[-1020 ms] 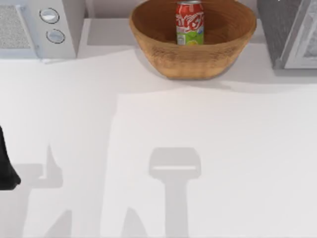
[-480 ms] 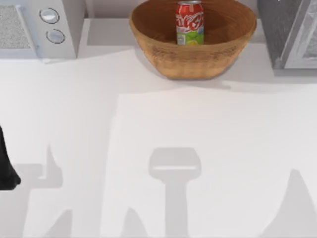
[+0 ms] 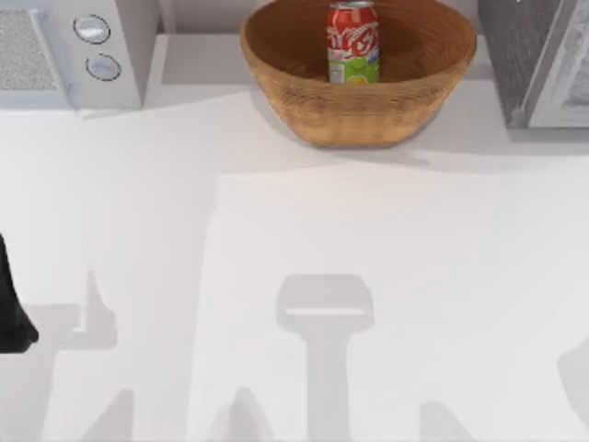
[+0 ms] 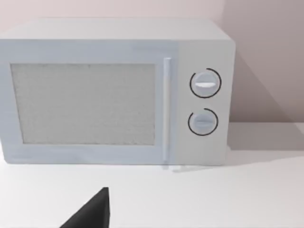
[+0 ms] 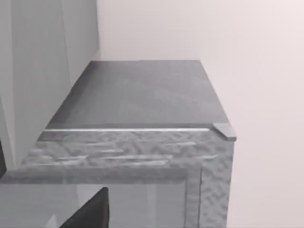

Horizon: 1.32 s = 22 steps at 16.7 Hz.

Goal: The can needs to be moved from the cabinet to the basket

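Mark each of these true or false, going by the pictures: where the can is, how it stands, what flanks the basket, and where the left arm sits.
1. The can stands upright inside the basket. True.
2. The can is still in the cabinet. False: it is in the basket, left of the cabinet.
3. The white appliance with two round knobs sits at the table's far left. True.
4. The basket lies tipped on its side. False: it sits upright, opening upward.
5. The left arm reaches over the basket. False: it is at the top view's left edge, far from the basket.
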Each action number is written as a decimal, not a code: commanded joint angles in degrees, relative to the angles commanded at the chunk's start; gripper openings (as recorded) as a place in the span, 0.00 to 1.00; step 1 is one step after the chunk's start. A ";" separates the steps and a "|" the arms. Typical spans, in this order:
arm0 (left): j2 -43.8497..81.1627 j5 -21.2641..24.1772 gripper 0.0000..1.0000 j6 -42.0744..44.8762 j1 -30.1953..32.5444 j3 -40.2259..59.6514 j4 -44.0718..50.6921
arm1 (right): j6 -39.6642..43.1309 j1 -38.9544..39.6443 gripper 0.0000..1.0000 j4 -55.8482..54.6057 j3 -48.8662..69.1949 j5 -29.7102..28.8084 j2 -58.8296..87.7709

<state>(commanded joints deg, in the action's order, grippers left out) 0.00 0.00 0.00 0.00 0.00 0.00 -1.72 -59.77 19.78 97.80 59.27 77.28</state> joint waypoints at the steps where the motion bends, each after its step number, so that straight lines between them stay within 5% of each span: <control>1: 0.00 0.00 1.00 0.00 0.00 0.00 0.00 | 0.00 0.07 1.00 1.28 1.25 -0.06 -0.34; 8: 0.00 0.00 1.00 0.00 0.00 0.00 0.00 | 0.00 0.53 1.00 1.94 2.18 -0.68 -0.39; 11: 0.00 0.00 1.00 0.00 0.00 0.00 0.00 | 0.04 5.66 1.00 2.31 2.74 -5.87 -0.12; 15: 0.00 0.00 1.00 0.00 0.00 0.00 0.00 | 0.14 20.17 1.00 3.15 3.74 -20.36 0.28; 22: 0.00 0.00 1.00 0.00 0.00 0.00 0.00 | 0.39 56.97 1.00 4.61 3.49 -57.11 -0.64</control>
<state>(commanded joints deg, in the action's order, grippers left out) 0.00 0.00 0.00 0.00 0.00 0.00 -1.33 -2.80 24.39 101.29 2.16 76.63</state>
